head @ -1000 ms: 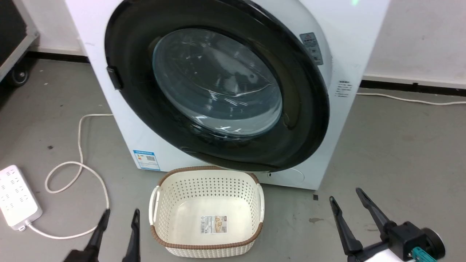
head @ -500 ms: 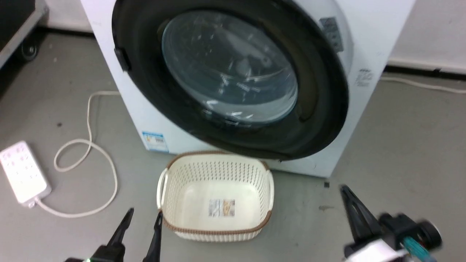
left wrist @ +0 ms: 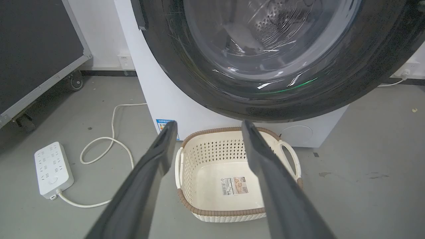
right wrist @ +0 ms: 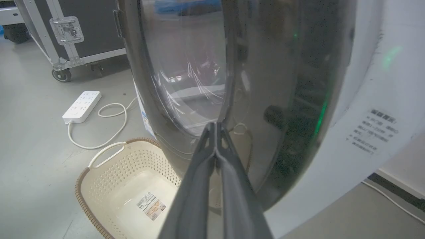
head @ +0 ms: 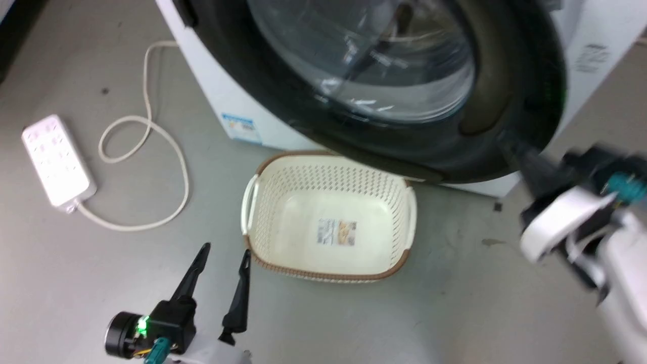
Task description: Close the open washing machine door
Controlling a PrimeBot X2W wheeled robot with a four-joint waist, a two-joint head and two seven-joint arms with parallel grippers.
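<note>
The right gripper is seen clenched, fingers pressed together with nothing between them. Its tips are set at the glossy black rim of the washing machine door, low on its right side. The door still stands partly open, swung out from the front of the washing machine. The left gripper is held released above the floor, beside a cream basket placed before the machine's bottom edge.

Head view: top of washing machine door cut off at pic edge, right gripper blurred, basket label txt too small to read.
</note>
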